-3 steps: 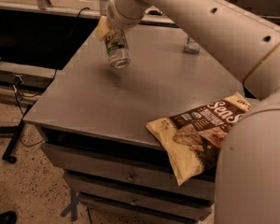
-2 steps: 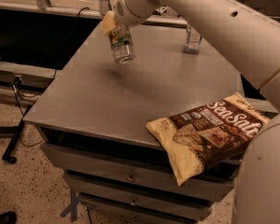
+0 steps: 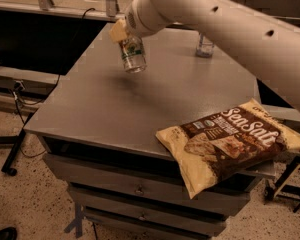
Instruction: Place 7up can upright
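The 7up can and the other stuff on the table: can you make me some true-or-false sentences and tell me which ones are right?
1. The pincer holds the 7up can in the air above the table. True.
2. The 7up can stands upright on the table. False: it is tilted and off the tabletop, gripped by the pincer.
3. The chip bag lies at a near corner of the table and hangs over the edge. True.
4. The chip bag touches the 7up can. False: they are far apart, with bare tabletop between them.
5. The arm partly hides a clear bottle at the back of the table. True.
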`<action>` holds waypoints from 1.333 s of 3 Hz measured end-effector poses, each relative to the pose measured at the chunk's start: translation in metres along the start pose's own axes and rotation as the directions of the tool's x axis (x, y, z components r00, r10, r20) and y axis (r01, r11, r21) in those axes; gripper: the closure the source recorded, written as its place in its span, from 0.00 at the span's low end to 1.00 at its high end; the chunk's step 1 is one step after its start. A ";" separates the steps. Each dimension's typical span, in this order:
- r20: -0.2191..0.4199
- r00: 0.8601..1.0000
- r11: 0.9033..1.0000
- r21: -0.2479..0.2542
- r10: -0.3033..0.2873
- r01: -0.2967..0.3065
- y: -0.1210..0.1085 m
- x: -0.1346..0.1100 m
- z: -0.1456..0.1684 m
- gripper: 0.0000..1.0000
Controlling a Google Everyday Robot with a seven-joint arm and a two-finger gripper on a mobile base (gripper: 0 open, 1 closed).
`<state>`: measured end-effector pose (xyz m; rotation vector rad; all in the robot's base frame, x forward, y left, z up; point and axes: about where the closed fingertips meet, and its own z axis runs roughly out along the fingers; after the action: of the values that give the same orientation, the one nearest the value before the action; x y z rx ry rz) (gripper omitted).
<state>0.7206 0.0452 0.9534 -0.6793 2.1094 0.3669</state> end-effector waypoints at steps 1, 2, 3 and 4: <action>0.091 0.993 0.997 0.019 -0.079 0.077 0.000 0.014 0.006 1.00; 0.252 0.958 0.991 0.010 -0.133 0.135 0.000 -0.005 0.010 1.00; 0.401 0.910 0.992 -0.029 -0.104 0.126 -0.010 -0.023 0.005 1.00; 0.485 0.871 0.985 -0.101 -0.071 0.137 -0.009 -0.032 0.012 1.00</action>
<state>0.7484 0.0547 0.9721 -0.6926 1.5772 0.5577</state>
